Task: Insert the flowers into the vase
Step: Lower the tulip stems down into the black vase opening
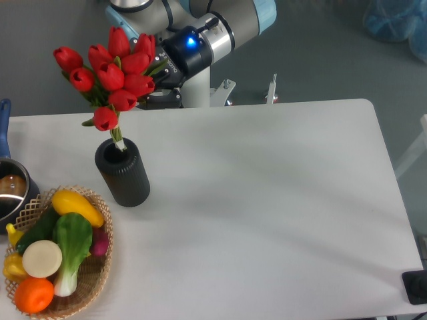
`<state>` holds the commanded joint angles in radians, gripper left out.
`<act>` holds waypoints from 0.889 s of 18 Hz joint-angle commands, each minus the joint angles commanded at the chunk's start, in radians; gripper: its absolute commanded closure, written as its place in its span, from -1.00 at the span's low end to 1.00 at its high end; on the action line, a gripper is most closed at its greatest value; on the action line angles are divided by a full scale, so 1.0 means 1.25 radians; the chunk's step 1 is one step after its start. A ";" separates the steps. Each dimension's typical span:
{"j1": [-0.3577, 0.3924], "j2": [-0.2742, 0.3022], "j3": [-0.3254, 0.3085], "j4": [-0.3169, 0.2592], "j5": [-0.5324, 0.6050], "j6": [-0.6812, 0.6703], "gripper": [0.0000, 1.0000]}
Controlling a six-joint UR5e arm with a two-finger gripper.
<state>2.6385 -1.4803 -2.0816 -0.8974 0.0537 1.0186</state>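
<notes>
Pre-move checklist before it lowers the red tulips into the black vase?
1. Grip on the bunch of red tulips: ok; the gripper is holding it up from behind the buds.
2. Stem ends over the mouth of the ribbed black cylinder vase: ok; pale stem tip sits at the rim.
3. Vase upright: ok.
4. Bunch vertical: not ok; it leans up-left.
5. Wicker basket of toy vegetables apart from vase: ok.
6. Flowers seated: not ok; buds well above rim.

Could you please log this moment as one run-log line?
gripper: holding flowers | stems: tips over vase mouth | step: insertion not finished
</notes>
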 joint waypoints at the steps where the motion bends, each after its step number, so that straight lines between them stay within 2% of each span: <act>1: 0.000 -0.001 0.000 0.000 0.000 0.000 0.90; 11: -0.039 -0.038 -0.006 0.000 0.001 0.037 0.90; 16: -0.038 -0.040 -0.042 0.004 0.002 0.088 0.89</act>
<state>2.5909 -1.5309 -2.1337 -0.8928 0.0568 1.1288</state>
